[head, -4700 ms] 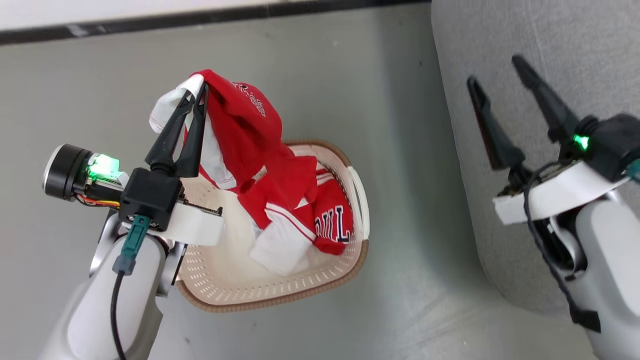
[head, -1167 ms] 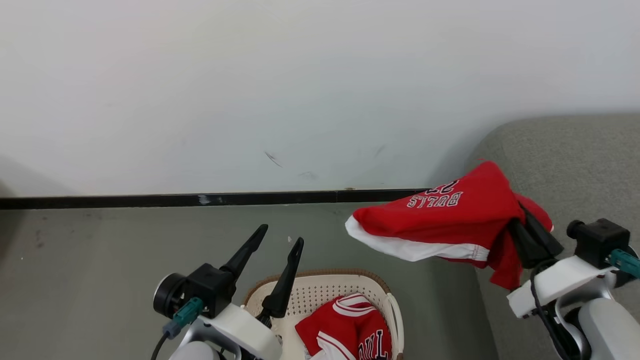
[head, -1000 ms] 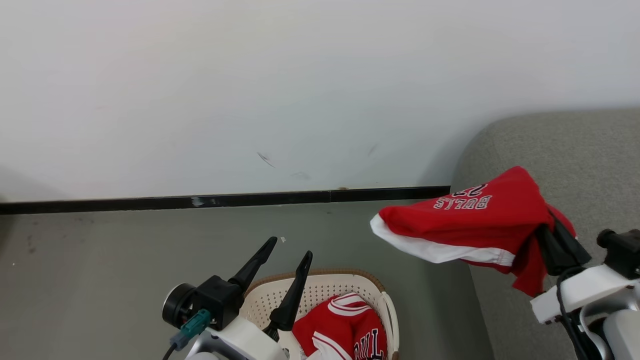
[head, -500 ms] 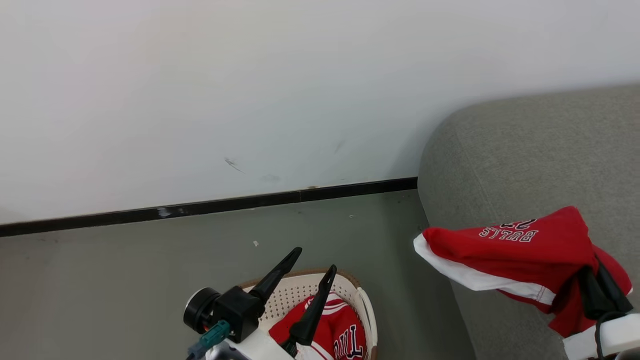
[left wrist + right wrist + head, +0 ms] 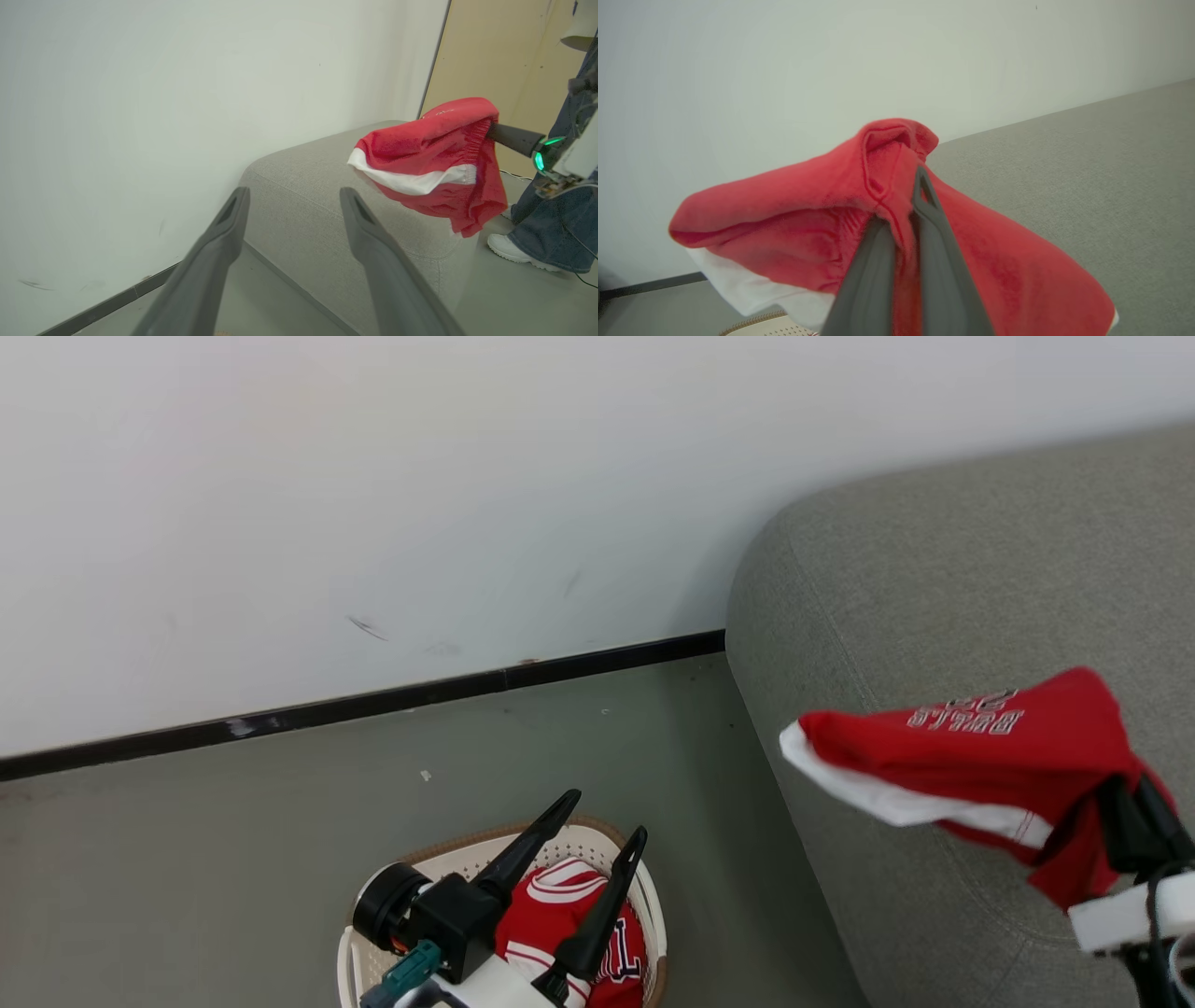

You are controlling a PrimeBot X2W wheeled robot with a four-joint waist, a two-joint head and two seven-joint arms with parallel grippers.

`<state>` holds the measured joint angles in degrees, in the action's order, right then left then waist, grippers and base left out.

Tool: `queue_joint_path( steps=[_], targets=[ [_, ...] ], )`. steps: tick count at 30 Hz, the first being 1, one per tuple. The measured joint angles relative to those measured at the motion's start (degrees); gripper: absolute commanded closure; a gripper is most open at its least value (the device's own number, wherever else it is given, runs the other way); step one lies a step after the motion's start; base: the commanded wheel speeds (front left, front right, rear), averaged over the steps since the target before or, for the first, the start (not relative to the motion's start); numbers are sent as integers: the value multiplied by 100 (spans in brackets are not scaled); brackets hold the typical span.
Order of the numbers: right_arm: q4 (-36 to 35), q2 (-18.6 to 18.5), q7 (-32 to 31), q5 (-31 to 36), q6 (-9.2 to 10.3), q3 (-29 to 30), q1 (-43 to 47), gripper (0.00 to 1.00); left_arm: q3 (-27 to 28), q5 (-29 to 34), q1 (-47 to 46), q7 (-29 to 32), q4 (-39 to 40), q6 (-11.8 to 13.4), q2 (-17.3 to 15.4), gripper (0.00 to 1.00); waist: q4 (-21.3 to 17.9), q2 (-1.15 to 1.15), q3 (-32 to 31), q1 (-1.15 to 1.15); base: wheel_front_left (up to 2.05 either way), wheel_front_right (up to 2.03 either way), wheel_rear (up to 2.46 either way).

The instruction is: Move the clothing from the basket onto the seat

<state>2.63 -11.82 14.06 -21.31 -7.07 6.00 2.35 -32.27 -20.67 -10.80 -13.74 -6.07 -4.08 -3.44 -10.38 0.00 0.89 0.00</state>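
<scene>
Right gripper (image 5: 1125,812) pinches red garment (image 5: 971,756) w/ seat (image 5: 934,569) under it (left gripper (image 5: 607,812) wide, empty); released now, cloth trailing past its fingertips could slide floorward.

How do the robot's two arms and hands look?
The left hand and right hand each have two long, tapered black fingers above a white mount. The left hand carries a round black cylinder and a teal connector. A green light glows at the right hand's base, and a black cable runs there.
</scene>
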Motion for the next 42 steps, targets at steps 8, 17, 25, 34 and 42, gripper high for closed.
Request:
queue_joint_path(
  steps=[8, 17, 25, 34, 42],
  targets=[
    [234, -481, -426, -485, 0, 341, -1339, 100, -30, 289, -82, -2, 263, 90, -9, 0, -110, 0, 378, 0, 0, 0, 0],
    [891, -1146, -875, -639, 0, 948, -2728, 100, -164, 613, -421, 64, 586, 144, -18, 0, -138, 0, 922, 0, 0, 0, 0],
    [1648, -1678, -936, -634, 0, 1199, -3695, 100, -183, 916, -804, 210, 881, 252, -34, 0, -74, 0, 1544, 0, 0, 0, 0],
    [2443, -1901, -714, -508, 0, 1241, -4197, 100, -338, 1126, -1124, 316, 1070, 277, -41, 0, 71, 0, 2153, 0, 0, 0, 0],
    [3129, -2050, -378, -381, 0, 1418, -4550, 100, -470, 1334, -1411, 413, 1170, 274, -32, 0, 223, 0, 2648, 0, 0, 0, 0]
  ],
)
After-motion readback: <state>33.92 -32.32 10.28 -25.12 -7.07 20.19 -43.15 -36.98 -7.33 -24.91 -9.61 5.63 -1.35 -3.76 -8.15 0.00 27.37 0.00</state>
